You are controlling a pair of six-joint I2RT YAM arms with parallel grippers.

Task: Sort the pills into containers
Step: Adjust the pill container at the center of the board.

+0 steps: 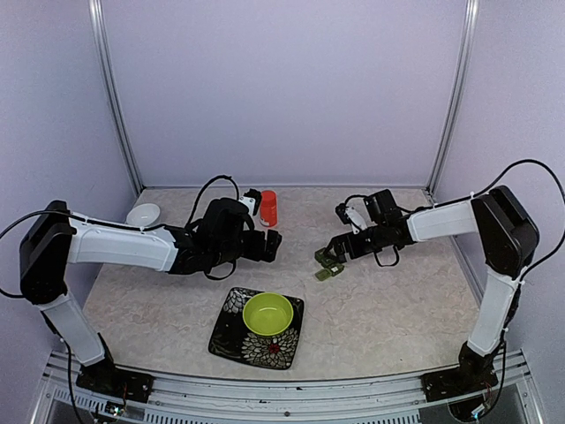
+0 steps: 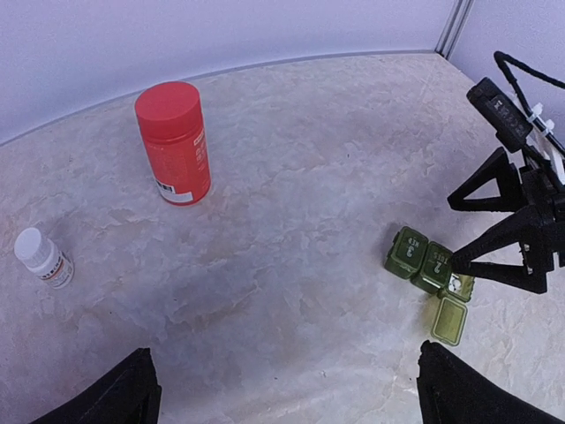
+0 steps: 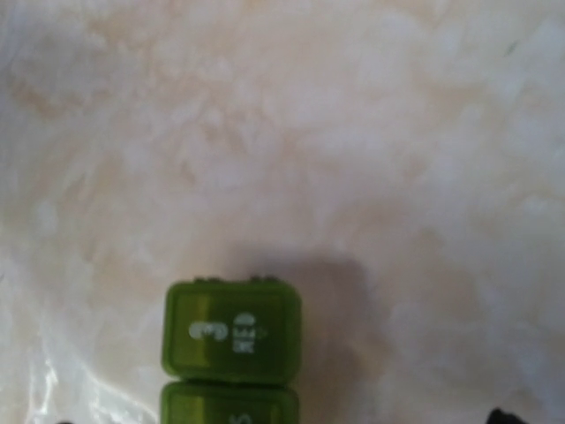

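Observation:
The containers are a dark green pillbox [image 1: 327, 261] of three square compartments, lying right of the table's centre. In the left wrist view the pillbox [image 2: 422, 261] has two lids shut and the third lid [image 2: 449, 320] flipped open. Something white shows in the open compartment, too small to name. No loose pills are in view. My right gripper [image 1: 335, 251] hangs open over the pillbox, one fingertip [image 2: 461, 260] at its edge. The right wrist view shows the end compartment [image 3: 232, 331] close below. My left gripper [image 2: 291, 399] is open above bare table, left of the pillbox.
An orange bottle [image 1: 268, 208] with a red cap stands behind my left gripper, with a small white bottle [image 2: 42, 257] beside it. A white dish [image 1: 143, 215] lies at the far left. A lime-green bowl [image 1: 267, 313] sits on a patterned black plate [image 1: 231, 333] at the front.

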